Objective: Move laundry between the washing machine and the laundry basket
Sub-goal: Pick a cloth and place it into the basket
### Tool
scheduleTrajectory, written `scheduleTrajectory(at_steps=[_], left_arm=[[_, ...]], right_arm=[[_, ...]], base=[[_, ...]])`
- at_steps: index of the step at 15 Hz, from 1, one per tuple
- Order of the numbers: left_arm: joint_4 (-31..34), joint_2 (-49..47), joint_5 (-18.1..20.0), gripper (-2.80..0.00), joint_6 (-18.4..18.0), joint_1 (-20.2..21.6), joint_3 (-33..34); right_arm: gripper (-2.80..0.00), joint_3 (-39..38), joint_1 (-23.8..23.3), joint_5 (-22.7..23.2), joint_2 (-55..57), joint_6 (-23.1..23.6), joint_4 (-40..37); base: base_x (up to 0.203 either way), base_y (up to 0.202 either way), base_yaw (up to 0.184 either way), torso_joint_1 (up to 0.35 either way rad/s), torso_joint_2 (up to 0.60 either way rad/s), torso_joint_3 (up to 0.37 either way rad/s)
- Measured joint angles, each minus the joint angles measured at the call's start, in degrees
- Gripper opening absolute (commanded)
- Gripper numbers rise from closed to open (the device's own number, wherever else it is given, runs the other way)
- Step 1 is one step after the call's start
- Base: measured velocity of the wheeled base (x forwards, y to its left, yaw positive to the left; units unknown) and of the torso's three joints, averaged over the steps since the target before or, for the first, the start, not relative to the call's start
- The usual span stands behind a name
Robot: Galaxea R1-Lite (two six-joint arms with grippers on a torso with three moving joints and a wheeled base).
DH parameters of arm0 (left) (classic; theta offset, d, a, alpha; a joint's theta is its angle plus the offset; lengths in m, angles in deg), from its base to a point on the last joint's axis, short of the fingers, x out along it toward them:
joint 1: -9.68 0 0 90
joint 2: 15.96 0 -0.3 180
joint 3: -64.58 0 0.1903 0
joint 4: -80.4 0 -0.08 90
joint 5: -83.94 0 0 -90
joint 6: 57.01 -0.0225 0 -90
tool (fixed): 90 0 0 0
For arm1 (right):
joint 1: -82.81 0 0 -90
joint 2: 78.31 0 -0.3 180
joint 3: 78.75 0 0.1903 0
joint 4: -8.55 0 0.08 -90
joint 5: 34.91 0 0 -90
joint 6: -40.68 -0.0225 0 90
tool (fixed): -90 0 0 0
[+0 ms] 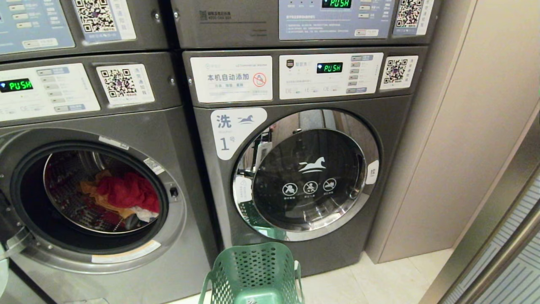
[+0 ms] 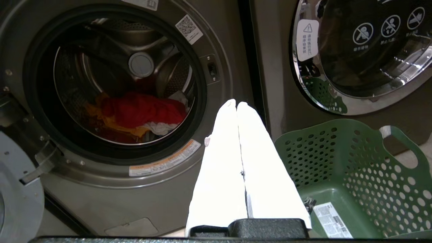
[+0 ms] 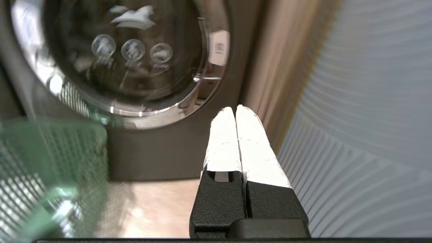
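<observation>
The washing machine (image 1: 173,236) stands at the left of the head view, dark grey, its round opening uncovered. Inside the drum lies the laundry (image 1: 126,192): a red garment over orange-yellow cloth, with a white piece at its side. The green laundry basket (image 1: 253,270) with holed walls stands on the floor in front of the right-hand washer; no cloth shows in it. Neither gripper is in the head view. My left gripper (image 2: 236,104) is shut and empty, held before the washing machine (image 2: 101,202), between the laundry (image 2: 141,111) and the basket (image 2: 337,162). My right gripper (image 3: 235,108) is shut and empty, to the right of the basket (image 3: 50,168).
A like washer labelled 1 (image 1: 308,177) stands right of the open one, its chrome-rimmed glass door shut. The open washer's door (image 2: 17,189) hangs at its left side. A beige wall panel (image 1: 464,126) and a ribbed metal surface (image 3: 354,135) close off the right.
</observation>
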Motion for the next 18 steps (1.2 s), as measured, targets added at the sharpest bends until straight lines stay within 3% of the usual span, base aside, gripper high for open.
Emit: scheduleTrajectory(at_steps=[2, 6, 18], left_arm=[[-0.01, 0.02, 0.12, -2.8, 0.01, 0.0, 0.0], [-0.04, 0.02, 0.14, -2.8, 0.08, 0.0, 0.0], [-0.04, 0.02, 0.14, -2.8, 0.01, 0.0, 0.0]], right_arm=[[-2.8, 0.0, 0.0, 0.6, 0.0, 1.17, -0.1], [-2.8, 0.0, 0.0, -0.59, 0.0, -6.49, -0.1], [-2.8, 0.0, 0.0, -0.39, 0.0, -4.17, -0.15]], base=[[0.0, 0.0, 0.0, 0.0, 0.0, 0.0], [0.0, 0.0, 0.0, 0.0, 0.0, 0.0], [0.0, 0.0, 0.0, 0.0, 0.0, 0.0]])
